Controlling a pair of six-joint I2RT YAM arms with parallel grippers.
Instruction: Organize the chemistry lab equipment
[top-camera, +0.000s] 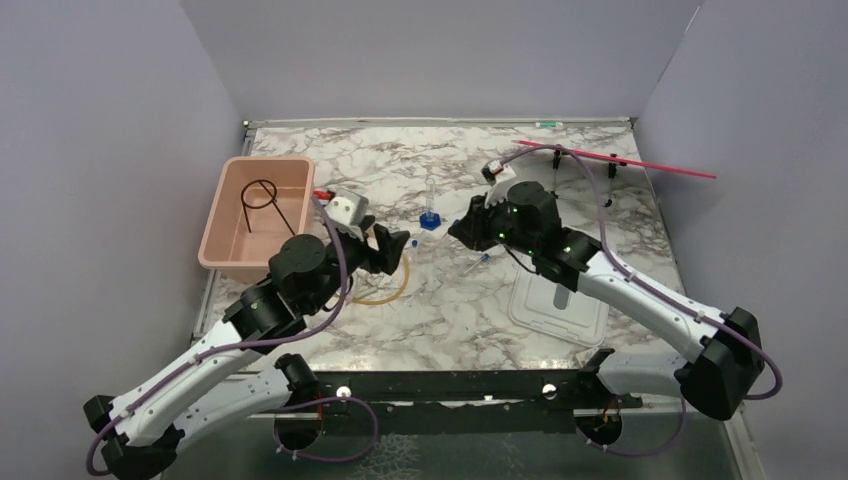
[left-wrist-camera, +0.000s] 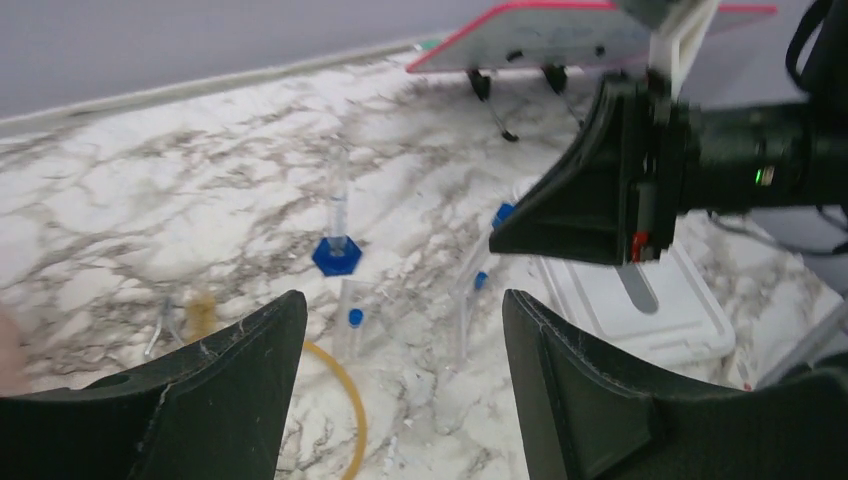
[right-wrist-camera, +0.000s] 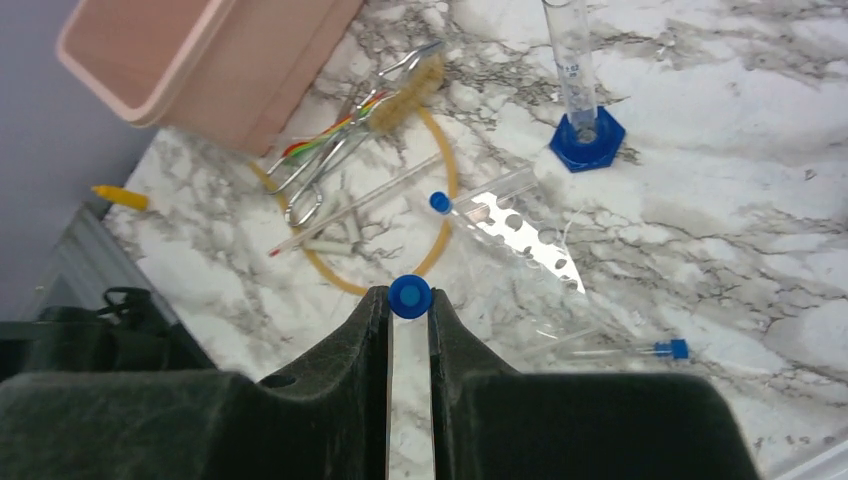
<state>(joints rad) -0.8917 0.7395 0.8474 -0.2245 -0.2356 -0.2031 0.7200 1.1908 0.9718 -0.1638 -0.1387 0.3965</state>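
Note:
My right gripper (right-wrist-camera: 410, 305) is shut on a clear blue-capped tube (right-wrist-camera: 410, 297), held above the table; in the top view it (top-camera: 460, 232) hangs near the table's middle. My left gripper (left-wrist-camera: 403, 305) is open and empty, just left of it (top-camera: 395, 243). Below lie the amber tubing loop (right-wrist-camera: 443, 205), metal tongs (right-wrist-camera: 335, 165), a second blue-capped tube (right-wrist-camera: 485, 192) and a third (right-wrist-camera: 640, 350). The blue-based clear vial (right-wrist-camera: 585, 140) stands upright. The black wire ring (top-camera: 262, 200) lies in the pink tub (top-camera: 222, 200).
The white lid with a grey slot (top-camera: 585, 320) lies near the front right. A flat pink-edged panel (top-camera: 640, 163) on black supports runs across the back right. A thin glass stick (right-wrist-camera: 350, 212) and a yellow piece (right-wrist-camera: 120, 197) lie by the tongs.

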